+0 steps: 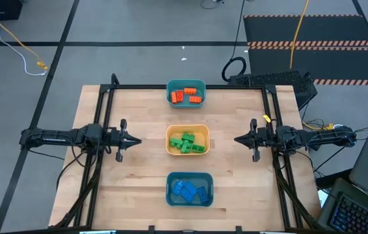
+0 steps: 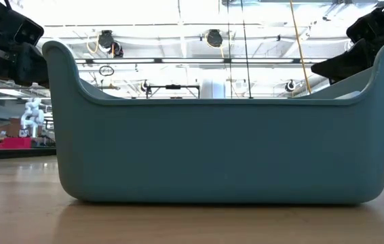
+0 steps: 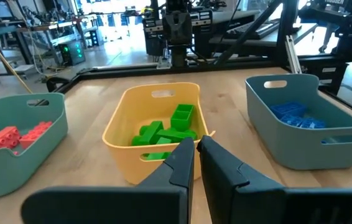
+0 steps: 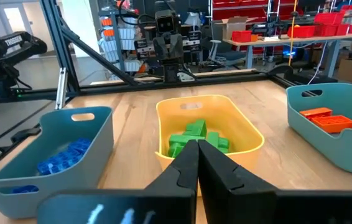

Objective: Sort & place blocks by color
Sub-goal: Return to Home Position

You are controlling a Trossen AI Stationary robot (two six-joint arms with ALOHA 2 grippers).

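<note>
Three bins stand in a row down the table's middle. The far teal bin (image 1: pixel 186 93) holds the orange blocks (image 1: pixel 185 97). The yellow-orange bin (image 1: pixel 187 140) in the middle holds the green blocks (image 3: pixel 163 132). The near teal bin (image 1: pixel 189 188) holds the blue blocks (image 1: pixel 189 190). My left gripper (image 1: pixel 136 140) hovers shut at the table's left, pointing level at the yellow-orange bin. My right gripper (image 1: pixel 238 139) hovers shut at the right, pointing at the same bin. Neither holds anything.
A black frame rail (image 1: pixel 184 87) runs around the table's far and side edges. Bare wood lies between each gripper and the bins. In the low view the near teal bin (image 2: pixel 219 149) fills the picture. Cables and a striped mat lie on the floor beyond the table.
</note>
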